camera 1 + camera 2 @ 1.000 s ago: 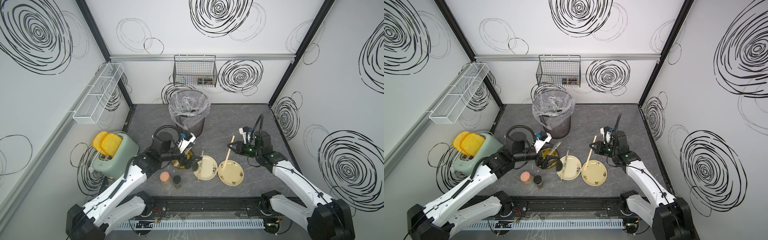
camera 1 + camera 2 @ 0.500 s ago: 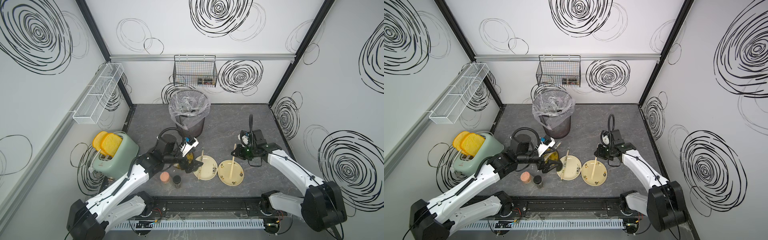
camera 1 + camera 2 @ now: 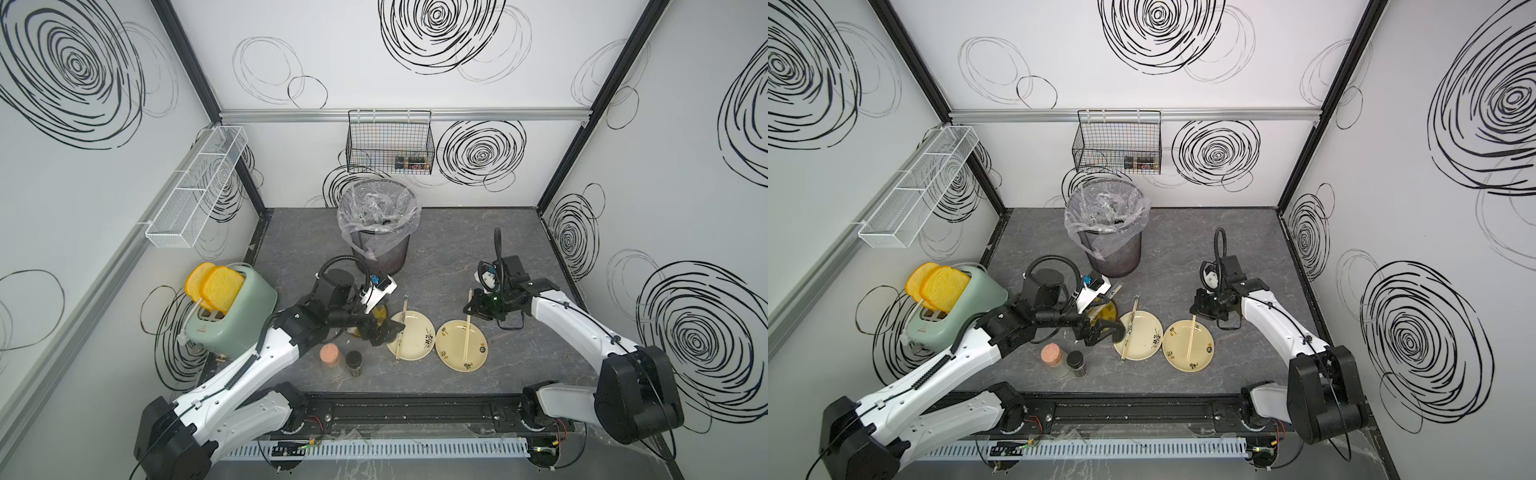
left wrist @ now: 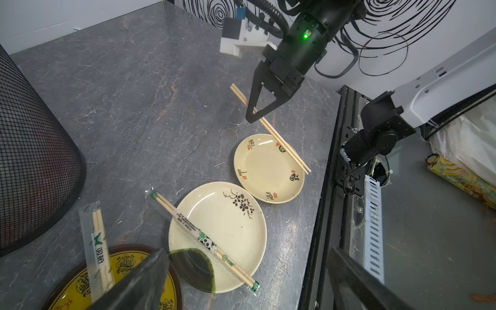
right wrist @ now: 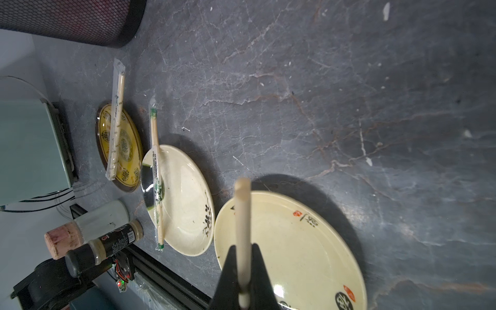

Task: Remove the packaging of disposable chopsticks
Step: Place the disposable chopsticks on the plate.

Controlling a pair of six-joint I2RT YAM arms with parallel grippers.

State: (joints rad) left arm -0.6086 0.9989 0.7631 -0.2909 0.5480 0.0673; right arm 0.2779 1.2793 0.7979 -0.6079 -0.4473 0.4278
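Pinched tight in the right hand, near one end: a bare pair of thin pale wooden chopsticks, no sleeve on it. Held slanting down across the small cream plate with red and black brush marks, probably for laying the pair there. Cannot tell whether the low end touches the rim. Gripped near the end, most likely, to leave the long part free to settle on the plate before letting go.

Nothing in the left hand, spread as wide as it goes. Hovers at the edge of the middle cream plate with a black blossom sprig, just beside the first plate. Across that plate, lying flat with one end well past the rim: a second pair inside a long clear plastic sleeve with panda and green bamboo print. Spread wide, presumably, to come down around that sleeve.

Further out, on the yellow plate with a brown rim, a third pair in a clear sleeve with a green butterfly mark, one end reaching past the rim over the dark grey marbled surface. Behind the plates, a black mesh bin lined with crinkled clear plastic, handy for spent wrappers. By this reckoning, one pair stripped, two yet to do.
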